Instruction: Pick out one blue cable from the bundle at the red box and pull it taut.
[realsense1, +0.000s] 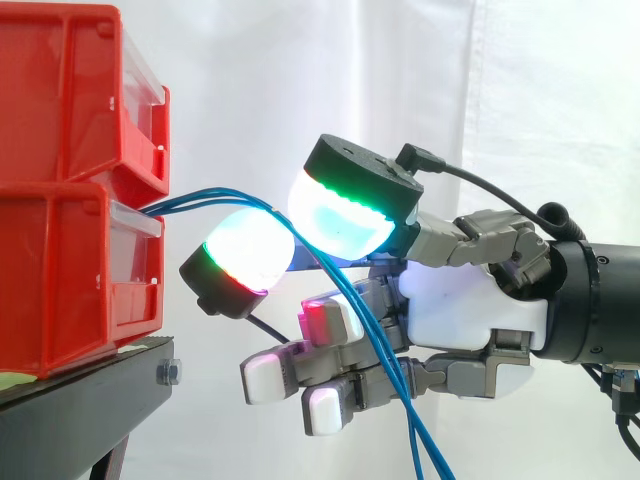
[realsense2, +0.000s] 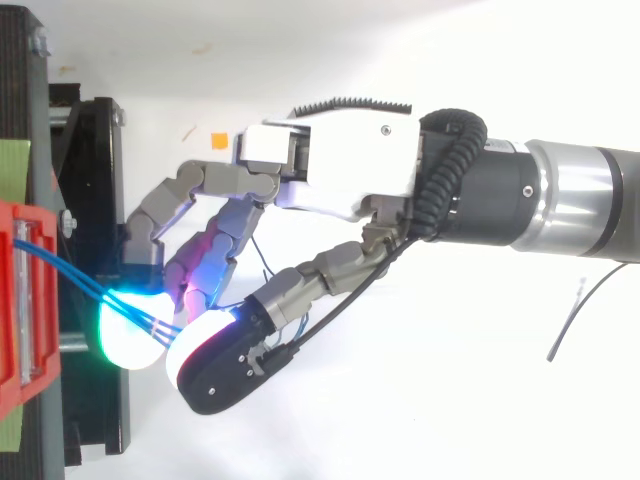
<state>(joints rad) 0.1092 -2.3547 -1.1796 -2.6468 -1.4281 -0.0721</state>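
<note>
Two red bins are stacked at the left, the upper bin (realsense1: 60, 100) on the lower bin (realsense1: 60, 280) (realsense2: 22, 300). Thin blue cables (realsense1: 210, 197) (realsense2: 80, 278) come out from between them, arch to the right and drop past the hand toward the bottom edge. My hand (realsense1: 460, 300) (realsense2: 340, 170) reaches in from the right, level with the bins. Two of its big glowing pads (realsense1: 245, 250) (realsense1: 340, 215) meet on the cables about a hand's width from the bins. The cables run between these pads. The other fingers (realsense1: 300, 375) lie curled below, off the cables.
The bins rest on a black stand (realsense1: 80, 400) (realsense2: 95, 200) with a bolt at its corner. A white curtain hangs behind. A thin dark wire (realsense2: 580, 310) lies on the white surface at the right in the top view.
</note>
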